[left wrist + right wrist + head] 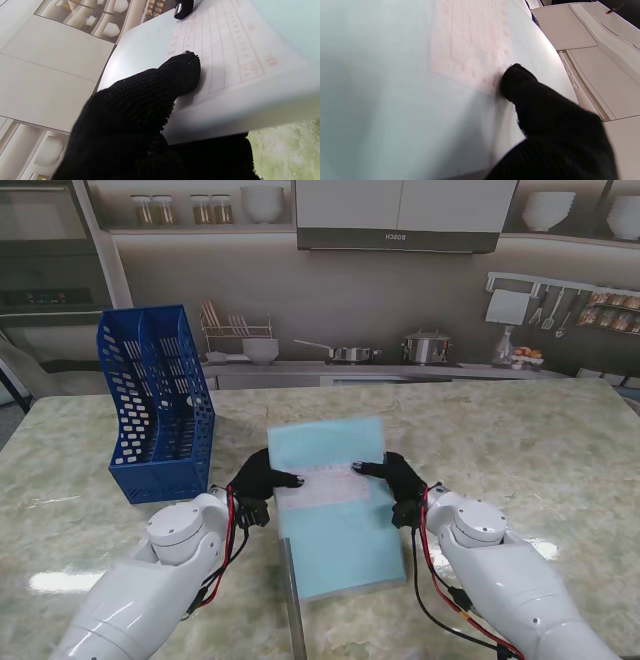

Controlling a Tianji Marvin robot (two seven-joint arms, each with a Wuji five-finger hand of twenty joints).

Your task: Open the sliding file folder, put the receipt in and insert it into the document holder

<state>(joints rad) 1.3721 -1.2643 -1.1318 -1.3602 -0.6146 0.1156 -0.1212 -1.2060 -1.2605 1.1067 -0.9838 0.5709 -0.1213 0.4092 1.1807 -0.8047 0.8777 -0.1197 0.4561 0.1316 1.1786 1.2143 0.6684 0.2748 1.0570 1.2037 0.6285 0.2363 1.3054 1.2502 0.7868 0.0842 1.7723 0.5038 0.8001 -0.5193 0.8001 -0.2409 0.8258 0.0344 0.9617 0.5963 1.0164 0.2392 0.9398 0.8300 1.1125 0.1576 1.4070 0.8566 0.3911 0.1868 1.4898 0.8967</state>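
A pale blue translucent file folder (340, 530) is held off the marble table between both black-gloved hands. The receipt (325, 483), white with a pink grid, shows through its upper sheet. My left hand (255, 485) grips the folder's left edge and my right hand (400, 485) grips its right edge. In the left wrist view a thumb (182, 70) presses on the folder (275, 20) over the receipt (225, 45). The right wrist view shows a thumb (520, 80) at the corner of the receipt (475, 45). The blue document holder (160, 405) stands upright at the back left.
A grey slide bar (294, 600) is slid partly off toward me, along the folder's left edge. The marble table (540, 450) stretches to the right and back. A kitchen backdrop fills the far side.
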